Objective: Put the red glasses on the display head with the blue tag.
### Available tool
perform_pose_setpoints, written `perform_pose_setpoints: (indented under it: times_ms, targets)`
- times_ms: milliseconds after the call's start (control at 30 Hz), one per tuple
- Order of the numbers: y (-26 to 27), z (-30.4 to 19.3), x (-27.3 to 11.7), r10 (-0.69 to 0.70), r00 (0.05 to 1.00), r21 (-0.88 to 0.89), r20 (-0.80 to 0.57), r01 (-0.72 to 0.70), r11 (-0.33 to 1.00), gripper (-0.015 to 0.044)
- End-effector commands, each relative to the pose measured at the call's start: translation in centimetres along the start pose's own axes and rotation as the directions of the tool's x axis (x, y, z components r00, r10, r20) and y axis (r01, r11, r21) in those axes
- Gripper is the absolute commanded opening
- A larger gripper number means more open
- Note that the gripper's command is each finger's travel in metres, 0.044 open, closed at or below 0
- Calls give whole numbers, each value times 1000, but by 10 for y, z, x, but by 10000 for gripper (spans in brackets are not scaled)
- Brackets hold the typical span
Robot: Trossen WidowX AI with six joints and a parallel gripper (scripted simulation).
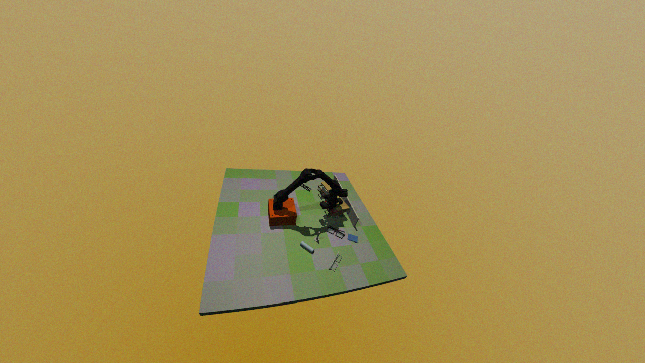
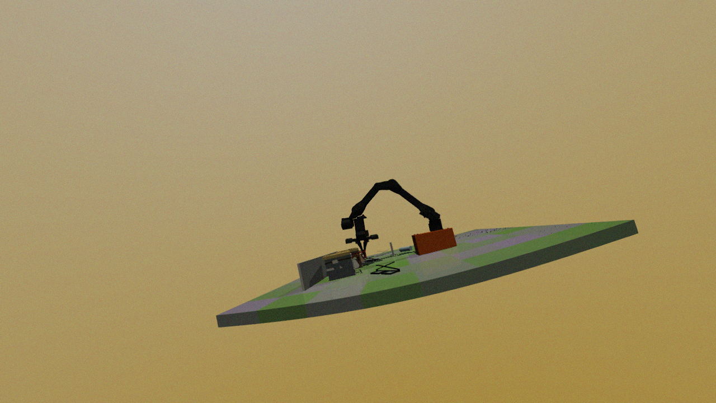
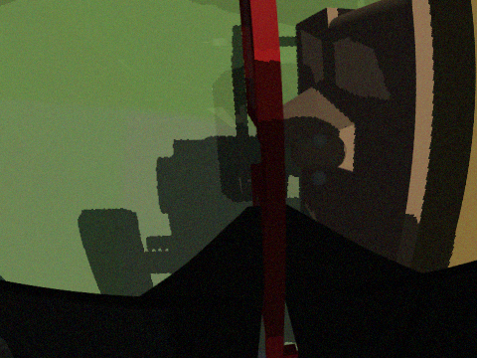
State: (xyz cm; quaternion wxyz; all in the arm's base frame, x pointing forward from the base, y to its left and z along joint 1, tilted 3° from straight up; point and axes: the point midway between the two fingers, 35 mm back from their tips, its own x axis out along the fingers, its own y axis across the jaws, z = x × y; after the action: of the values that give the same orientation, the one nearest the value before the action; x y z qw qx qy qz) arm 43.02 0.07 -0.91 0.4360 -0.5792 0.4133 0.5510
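Note:
My gripper (image 3: 266, 219) (image 2: 364, 255) is shut on the red glasses (image 3: 272, 164). In the wrist view their front runs as a narrow upright bar between the fingertips. A display head (image 3: 368, 184) (image 1: 344, 206) stands close on the right in the wrist view. Its wedge-shaped nose (image 3: 315, 103) points toward the glasses and partly passes behind the red bar. Whether the bridge touches the nose cannot be told. The temples and ears are hidden. No blue tag shows clearly. The other head is seen only as a dark block (image 2: 340, 268) in the exterior view.
A grey panel (image 1: 353, 215) (image 2: 311, 273) stands behind the heads. Dark glasses (image 1: 335, 232), pale glasses (image 1: 335, 262), a blue flat box (image 1: 352, 238), a pale cylinder (image 1: 307, 247) and a small stand (image 1: 317, 237) are on the near side. More dark glasses (image 1: 306, 186) lie toward the far side.

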Motion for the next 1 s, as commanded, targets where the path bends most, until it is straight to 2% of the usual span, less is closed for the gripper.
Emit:
perform_pose_setpoints:
  times_ms: [0, 33, 167, 467, 700, 967]
  targets:
    - [0, 0, 2, -1, 1000, 3, 1, 1, 1000, 0]
    - [0, 0, 2, -1, 1000, 3, 1, 1, 1000, 0]
    - [0, 0, 1, 1, 1000, 0, 0, -1, 1000, 105]
    - [0, 0, 0, 4, 1000, 0, 0, -4, 1000, 108]
    - [-3, -1, -29, 71, 998, 1, -3, -71, 998, 108]
    - [4, -1, -33, 73, 997, 1, -3, -73, 997, 108]
